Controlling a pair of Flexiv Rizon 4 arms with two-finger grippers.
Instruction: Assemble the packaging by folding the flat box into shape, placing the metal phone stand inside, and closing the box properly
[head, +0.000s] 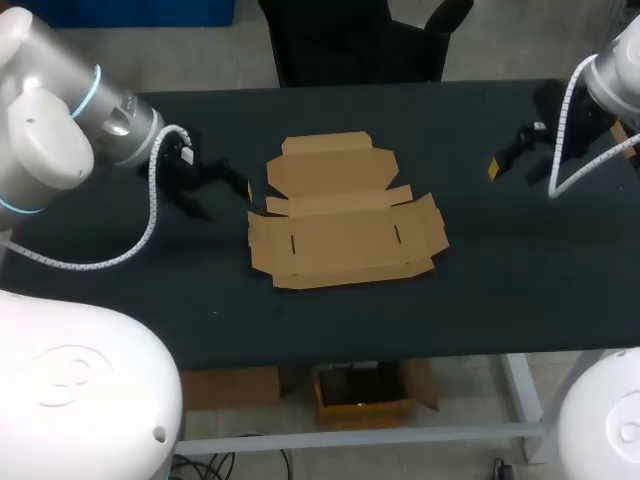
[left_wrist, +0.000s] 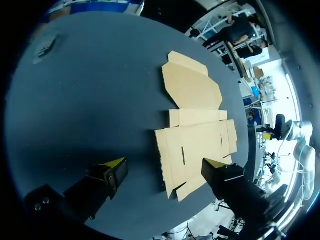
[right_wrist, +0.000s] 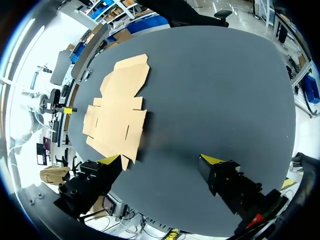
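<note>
Opening stage of the packaging task. The cardboard box (head: 345, 215) lies completely flat and unfolded at about the middle of the dark table (head: 500, 290), with its lid panel and tuck flap pointing toward the far edge and its slotted base panel toward the near edge. All side flaps are spread out level with the surface, and none has been raised. The left gripper (left_wrist: 166, 165) is over the table between the box and the left edge. Its two yellow-tipped fingers stand wide apart, hold nothing and are clear of the cardboard, which lies ahead of them. The right gripper (right_wrist: 161, 160) is over the table toward the far right corner, well apart from the box, its fingers likewise spread and holding nothing. The metal phone stand lies near the far left corner of the table. Judged from this layout, no step is complete. The walls and flaps have yet to be folded into shape, the stand placed inside, and the lid closed and tucked in.
</note>
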